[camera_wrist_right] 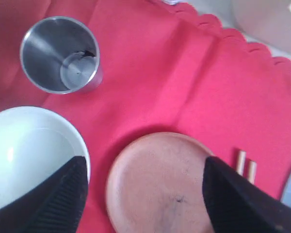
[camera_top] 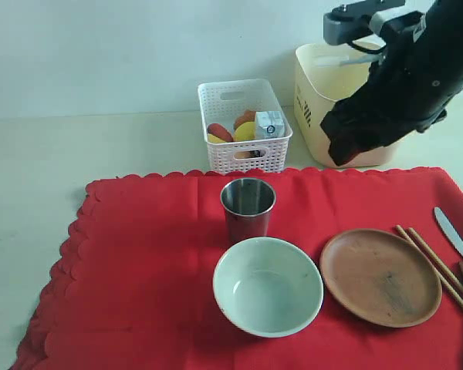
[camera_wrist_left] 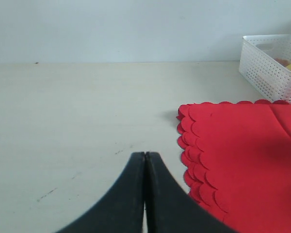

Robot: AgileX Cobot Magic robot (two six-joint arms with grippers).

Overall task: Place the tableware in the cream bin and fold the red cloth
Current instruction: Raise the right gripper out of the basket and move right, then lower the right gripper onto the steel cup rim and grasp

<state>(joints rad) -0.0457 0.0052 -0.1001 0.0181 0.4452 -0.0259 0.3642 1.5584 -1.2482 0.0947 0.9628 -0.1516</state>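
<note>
Red cloth (camera_top: pixel 154 262): scalloped-edged, creased fabric.

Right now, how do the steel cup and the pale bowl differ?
The steel cup is tall, narrow, shiny metal; the pale bowl is wide, low and greenish-white. The steel cup stands behind the pale bowl in the exterior view. Both are upright, empty, on the red cloth.
</note>
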